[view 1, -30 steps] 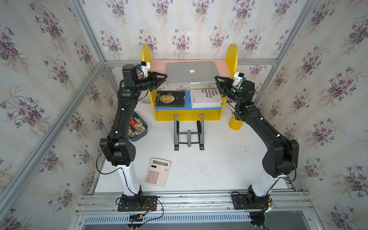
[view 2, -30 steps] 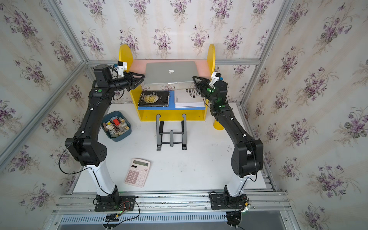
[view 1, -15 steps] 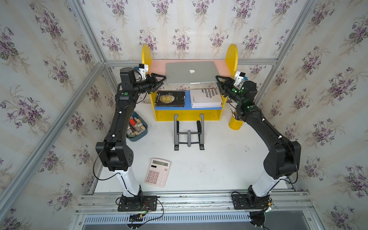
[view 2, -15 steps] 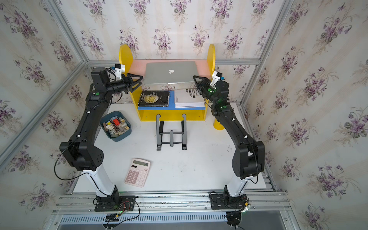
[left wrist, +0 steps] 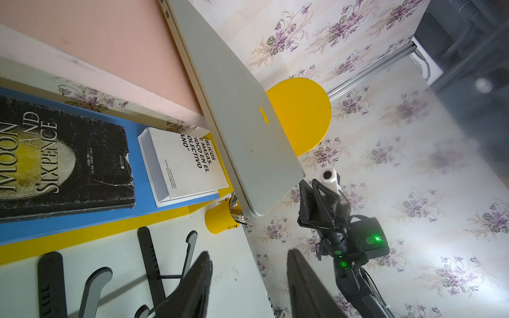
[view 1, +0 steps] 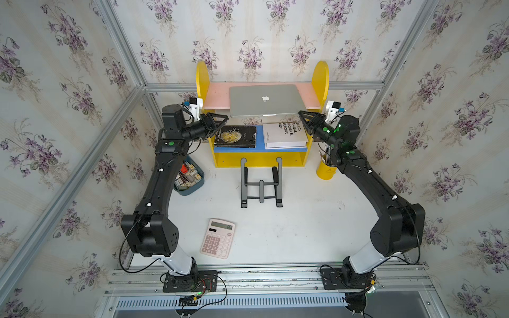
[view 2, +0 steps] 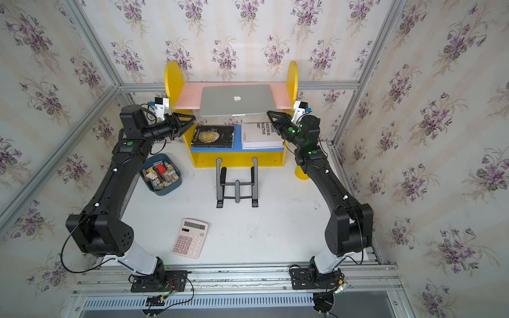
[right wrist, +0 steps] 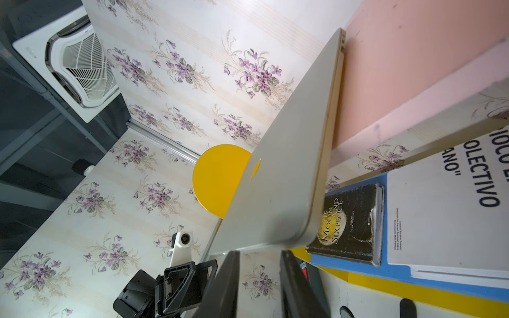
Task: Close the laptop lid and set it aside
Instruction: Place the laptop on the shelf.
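Lying closed on the pink top board [view 1: 217, 97] of the yellow shelf unit [view 1: 260, 160] on the far side, the thin silver aluminium laptop [view 1: 265, 100] overhangs the board's near edge. The left gripper [view 1: 222, 124] and right gripper [view 1: 303, 120] flank it, clear of it, jaws partly parted, holding nothing.

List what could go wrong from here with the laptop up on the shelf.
1. The laptop overhangs the front edge of the pink shelf. A nudge from the left gripper or right gripper, both open near its front corners, might slide or tip it off.
2. The yellow cup stands under the right arm; a low pull-back could knock it over.
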`<state>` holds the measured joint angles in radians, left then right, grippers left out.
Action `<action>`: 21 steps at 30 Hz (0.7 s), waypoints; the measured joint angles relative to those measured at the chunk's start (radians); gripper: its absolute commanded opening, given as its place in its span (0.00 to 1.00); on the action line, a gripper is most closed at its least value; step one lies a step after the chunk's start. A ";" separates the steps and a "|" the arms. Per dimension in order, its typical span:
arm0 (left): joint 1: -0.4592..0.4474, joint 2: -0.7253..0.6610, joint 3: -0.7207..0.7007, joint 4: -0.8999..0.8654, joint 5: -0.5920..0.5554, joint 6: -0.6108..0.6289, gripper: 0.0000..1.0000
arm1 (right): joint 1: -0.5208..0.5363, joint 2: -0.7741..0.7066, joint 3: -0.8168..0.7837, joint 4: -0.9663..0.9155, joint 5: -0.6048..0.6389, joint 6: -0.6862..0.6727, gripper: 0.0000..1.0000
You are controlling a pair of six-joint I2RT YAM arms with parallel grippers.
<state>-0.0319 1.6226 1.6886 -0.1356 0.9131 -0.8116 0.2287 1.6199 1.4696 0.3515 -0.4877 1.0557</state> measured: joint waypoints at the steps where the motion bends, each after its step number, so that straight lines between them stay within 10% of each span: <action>1: -0.005 -0.009 -0.014 0.006 0.000 0.004 0.37 | 0.000 -0.002 0.000 -0.007 -0.003 -0.010 0.03; 11: -0.068 -0.024 -0.044 -0.007 -0.010 0.061 0.04 | 0.001 0.020 0.065 -0.110 -0.052 -0.097 0.00; 21: -0.150 0.053 0.059 -0.097 -0.047 0.147 0.00 | 0.031 0.114 0.243 -0.300 -0.087 -0.221 0.00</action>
<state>-0.1814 1.6760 1.7473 -0.2321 0.8661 -0.6643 0.2596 1.7340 1.7126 0.0517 -0.5751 0.8349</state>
